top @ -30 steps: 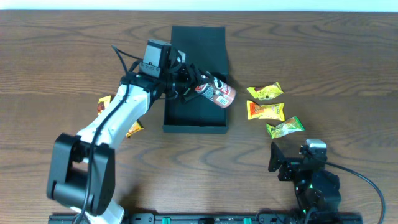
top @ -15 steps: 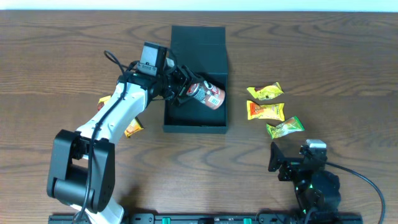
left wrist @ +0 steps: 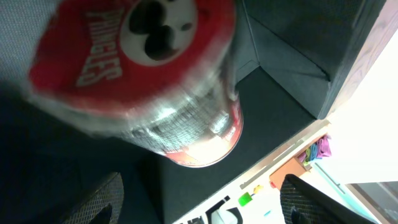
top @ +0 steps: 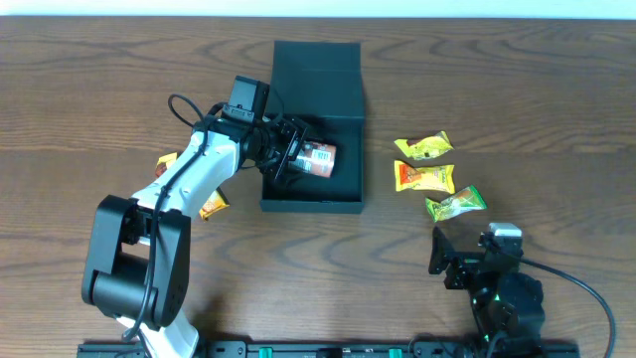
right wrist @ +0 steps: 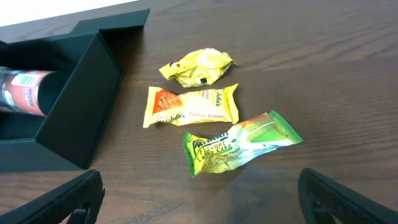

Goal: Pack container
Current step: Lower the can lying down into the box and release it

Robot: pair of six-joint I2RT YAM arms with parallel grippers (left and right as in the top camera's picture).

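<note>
**Pringles can released inside the open container**

Overhead: the dark teal container lies mid-table, with its flap lid open to the far side. The left gripper has let go of a red Pringles can within its walls.

Left wrist: the can fills the view, blurred.

Right wrist: the right gripper is spread, near three snack packets to the right of the container. The cardboard looks light, stiff and easy to push, so I would hold it by a wall edge.

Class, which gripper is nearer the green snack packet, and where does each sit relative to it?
Right. The right gripper sits just near-side of the green snack packet; the left gripper is far across, open beside the red can at the container.
</note>
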